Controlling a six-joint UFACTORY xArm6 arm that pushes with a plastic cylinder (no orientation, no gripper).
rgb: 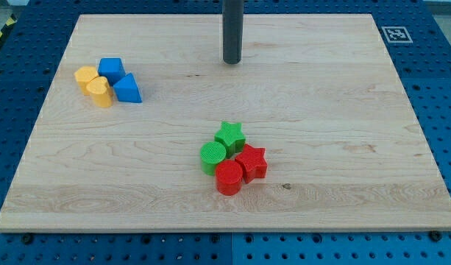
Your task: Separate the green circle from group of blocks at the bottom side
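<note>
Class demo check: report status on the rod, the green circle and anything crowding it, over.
My tip up top, clear of all blocks. Green circle untouched, packed against green star and red circle; red star to the right. Approach open.

Board (357, 110) = pale wood, visible grain w/ a few small dark knots, smooth, low satin sheen. Around it the table base (438, 96) looks like blue painted metal w/ rows of holes, semi-gloss. Rod ending in my tip (232, 62): dark grey, smooth, matt, prob. plastic or coated metal, can't tell which. Blocks all look like matt plastic w/ fine ribbed tops: green circle (212, 155), green star (229, 136), red star (251, 161), red circle (228, 177), two blue blocks (111, 69) (127, 90), two yellow blocks (85, 76) (100, 92). Marker tag (394, 34) at board's corner = printed black on white, flat, prob. paper.
</note>
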